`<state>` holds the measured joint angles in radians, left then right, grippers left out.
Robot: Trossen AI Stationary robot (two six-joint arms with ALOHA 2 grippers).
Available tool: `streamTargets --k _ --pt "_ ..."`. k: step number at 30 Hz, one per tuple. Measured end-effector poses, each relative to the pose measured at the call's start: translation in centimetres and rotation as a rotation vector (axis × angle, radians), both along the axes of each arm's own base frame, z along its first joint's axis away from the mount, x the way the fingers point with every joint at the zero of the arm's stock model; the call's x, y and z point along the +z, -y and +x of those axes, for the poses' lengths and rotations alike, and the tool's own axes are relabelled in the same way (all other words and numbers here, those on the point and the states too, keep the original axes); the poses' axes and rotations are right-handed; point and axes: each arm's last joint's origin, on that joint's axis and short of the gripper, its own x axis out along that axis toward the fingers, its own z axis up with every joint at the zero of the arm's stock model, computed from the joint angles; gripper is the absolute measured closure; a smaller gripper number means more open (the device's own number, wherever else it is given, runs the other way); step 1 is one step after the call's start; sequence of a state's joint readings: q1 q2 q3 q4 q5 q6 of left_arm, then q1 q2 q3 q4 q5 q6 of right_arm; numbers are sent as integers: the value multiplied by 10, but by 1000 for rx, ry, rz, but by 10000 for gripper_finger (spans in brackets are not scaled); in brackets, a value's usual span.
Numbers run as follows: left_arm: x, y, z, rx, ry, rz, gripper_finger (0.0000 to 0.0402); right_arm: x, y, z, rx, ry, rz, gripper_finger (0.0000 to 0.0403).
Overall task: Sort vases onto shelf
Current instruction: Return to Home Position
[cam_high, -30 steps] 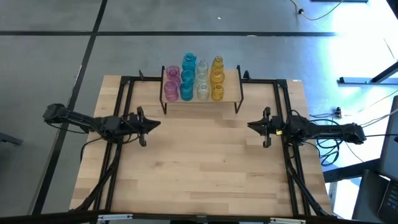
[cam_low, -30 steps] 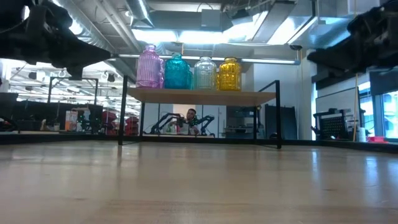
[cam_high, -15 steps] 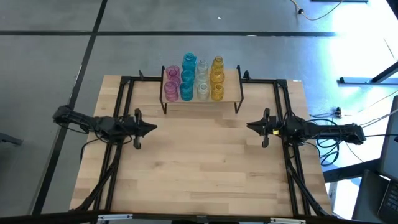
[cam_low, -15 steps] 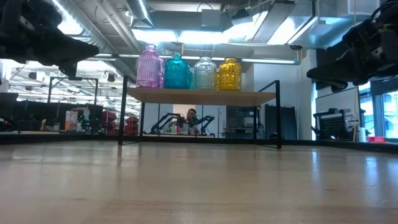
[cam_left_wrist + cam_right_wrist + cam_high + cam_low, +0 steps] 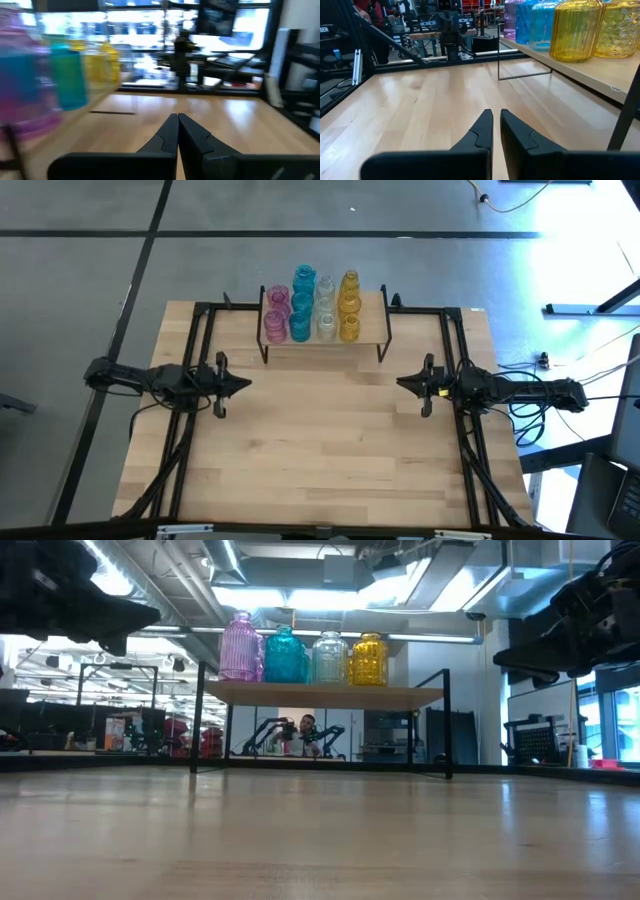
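We see the left gripper (image 5: 243, 386) hanging above the table (image 5: 320, 470) on its left side, fingers pressed together and holding nothing; in its own wrist view the two dark fingers (image 5: 167, 135) meet at the tips. The right gripper (image 5: 402, 384) hangs opposite it on the right side, its fingers likewise brought together with only a thin slit between them and nothing pinched, as its wrist view (image 5: 493, 131) shows. The two grippers point toward each other across bare wood, well apart. The shelf (image 5: 372, 330) stands at the far edge of the table, beyond both grippers and roughly midway between them, clear of either one. All the vases (image 5: 312, 307) we can see stand upright on its top board, grouped by colour in rows: pink (image 5: 276, 312) nearest the left gripper's side, then teal-blue (image 5: 302, 302), then clear (image 5: 326, 308), then amber-yellow (image 5: 349, 305) nearest the right gripper's side. From table height the front four (image 5: 304, 655) show side by side on the board (image 5: 325, 694), above the level of the tabletop, and both arms show as dark shapes at the upper corners. A person (image 5: 307, 730) sits in the room behind the shelf.
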<state>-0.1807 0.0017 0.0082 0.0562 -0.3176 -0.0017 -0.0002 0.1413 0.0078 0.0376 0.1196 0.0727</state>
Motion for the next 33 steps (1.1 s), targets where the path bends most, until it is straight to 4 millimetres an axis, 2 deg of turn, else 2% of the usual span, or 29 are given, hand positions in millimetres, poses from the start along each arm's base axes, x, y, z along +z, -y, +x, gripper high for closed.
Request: streamTargets --k 4,13,33 --pt "-1 -3 1 -17 -4 -9 401 0 0 0 0 -1 0 382" --pt "-2 -13 2 76 -21 -12 401 0 0 0 0 -1 0 381" --pt "-2 -14 2 82 -24 -8 401 0 0 0 0 -1 0 381"
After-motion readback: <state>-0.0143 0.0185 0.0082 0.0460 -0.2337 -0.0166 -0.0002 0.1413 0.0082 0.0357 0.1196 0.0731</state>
